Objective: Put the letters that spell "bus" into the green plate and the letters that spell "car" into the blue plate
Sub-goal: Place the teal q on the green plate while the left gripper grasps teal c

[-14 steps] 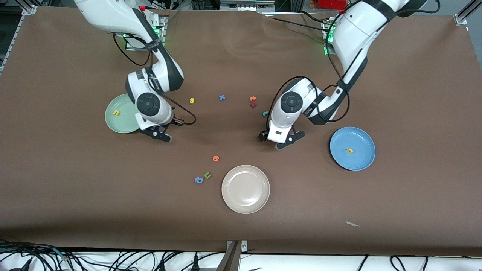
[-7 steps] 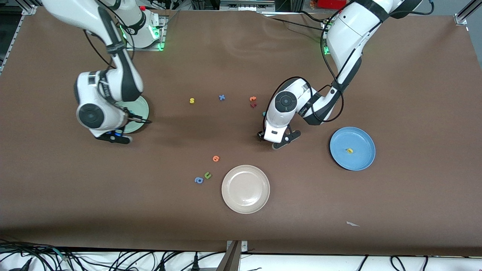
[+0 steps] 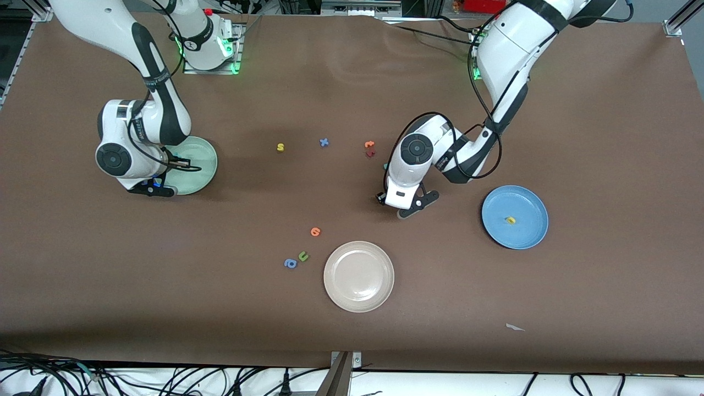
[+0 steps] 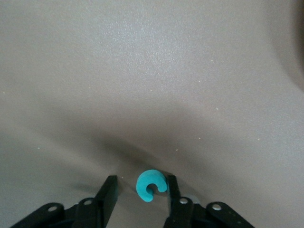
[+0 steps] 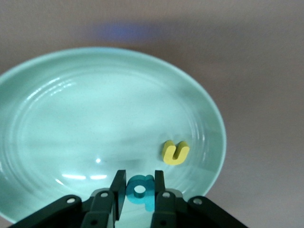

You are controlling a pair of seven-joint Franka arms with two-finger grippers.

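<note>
Front view: green plate (image 3: 201, 159) at the right arm's end of the table, partly covered by the right arm's wrist, so its contents are hidden here. Blue plate (image 3: 515, 216) at the left arm's end holds one yellow letter (image 3: 511, 220). Cream plate (image 3: 358, 276) is nearest the camera, nothing in it. Loose on the table: yellow "s" (image 3: 280, 147), blue x-shaped piece (image 3: 324, 142), orange letter (image 3: 369, 144) with a dark red one (image 3: 370, 153) touching it, another orange letter (image 3: 315, 231), green "u" (image 3: 303, 256) just beside blue "a" (image 3: 290, 263).

Versus a second ago: the right arm has swung from the plate's inner edge out toward its own end of the table; right gripper (image 3: 155, 187) now sits low at the plate's camera-side rim. The left arm barely shifted; left gripper (image 3: 404, 206) is low over bare table between the letter cluster and the blue plate. The yellow "u" seen on the green plate earlier is now covered by the arm.

Left wrist view: teal "c" (image 4: 151, 184) lies on the table between the fingers (image 4: 108, 192), touching one, gap on the other side. Jaws narrowed, not yet clamped.

Right wrist view: green plate holds yellow "u" (image 5: 175, 151). Right gripper pinches the teal "b" (image 5: 141, 188) over the plate, fingers tight on both sides.
</note>
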